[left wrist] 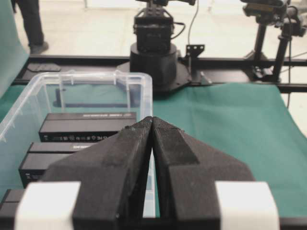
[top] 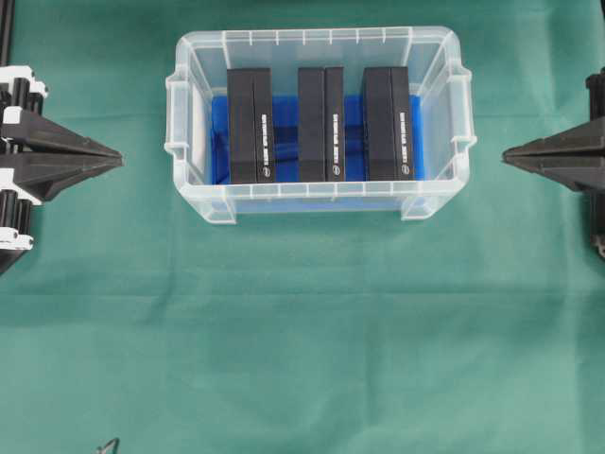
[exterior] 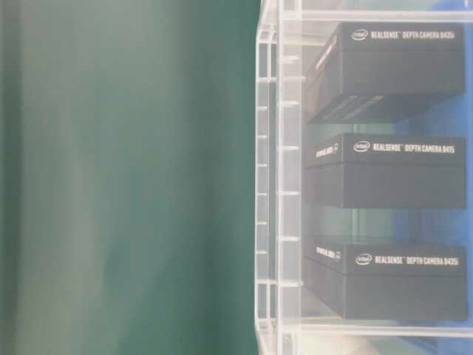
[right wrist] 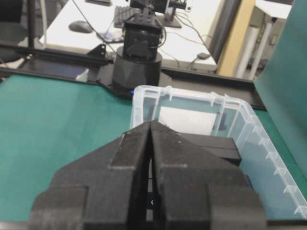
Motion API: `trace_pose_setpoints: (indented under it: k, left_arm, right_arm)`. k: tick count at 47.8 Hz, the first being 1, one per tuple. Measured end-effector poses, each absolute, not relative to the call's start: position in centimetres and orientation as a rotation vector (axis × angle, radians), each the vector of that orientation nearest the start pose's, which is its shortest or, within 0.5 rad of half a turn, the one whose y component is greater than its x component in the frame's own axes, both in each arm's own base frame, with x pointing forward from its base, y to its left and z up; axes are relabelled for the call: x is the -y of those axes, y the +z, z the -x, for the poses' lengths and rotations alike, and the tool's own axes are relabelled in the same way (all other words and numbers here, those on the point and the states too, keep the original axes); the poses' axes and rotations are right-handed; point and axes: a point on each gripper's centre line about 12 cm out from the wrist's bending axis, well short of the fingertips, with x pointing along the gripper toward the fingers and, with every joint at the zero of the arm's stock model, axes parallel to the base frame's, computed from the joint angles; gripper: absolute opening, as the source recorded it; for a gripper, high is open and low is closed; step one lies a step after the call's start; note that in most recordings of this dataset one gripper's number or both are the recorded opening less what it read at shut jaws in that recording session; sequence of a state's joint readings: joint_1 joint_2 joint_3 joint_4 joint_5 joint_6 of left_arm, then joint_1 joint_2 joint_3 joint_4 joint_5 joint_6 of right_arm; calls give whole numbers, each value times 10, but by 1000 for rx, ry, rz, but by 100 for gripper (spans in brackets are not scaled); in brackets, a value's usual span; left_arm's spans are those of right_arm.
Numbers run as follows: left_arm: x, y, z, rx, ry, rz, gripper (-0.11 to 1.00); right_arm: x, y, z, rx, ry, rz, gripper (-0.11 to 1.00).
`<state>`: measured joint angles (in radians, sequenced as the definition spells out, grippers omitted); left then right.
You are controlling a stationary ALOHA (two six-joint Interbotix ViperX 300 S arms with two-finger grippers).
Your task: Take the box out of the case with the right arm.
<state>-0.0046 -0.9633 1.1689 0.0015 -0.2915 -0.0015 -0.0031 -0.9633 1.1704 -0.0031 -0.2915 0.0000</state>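
Observation:
The clear plastic case stands at the back middle of the green table, its floor lined with a blue sheet. Three black boxes stand on edge inside it: a left box, a middle box and a right box. My right gripper, all black, rests shut at the right edge, its tip pointing at the case and apart from it. At the left edge my left gripper is shut too, also clear of the case. Both hold nothing.
Green cloth covers the table around and in front of the case. The other arm's base stands beyond the far end of the case in each wrist view. A small dark object lies at the front left edge.

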Motion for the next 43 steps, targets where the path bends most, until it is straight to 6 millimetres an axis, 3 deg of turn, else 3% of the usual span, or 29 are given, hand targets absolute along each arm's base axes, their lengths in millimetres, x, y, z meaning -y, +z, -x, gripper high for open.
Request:
trace_pose_setpoints:
  k: [8, 24, 43]
  left_arm:
    - [0, 287, -201, -11, -3, -13, 0]
    - [0, 296, -199, -20, -2, 6, 0]
    - [1, 384, -195, 1, -5, 25, 0]
  right_arm:
    - [0, 296, -202, 58, -1, 1, 0]
    - [0, 304, -204, 8, -1, -8, 0]
    - [0, 385, -208, 6, -2, -114, 0]
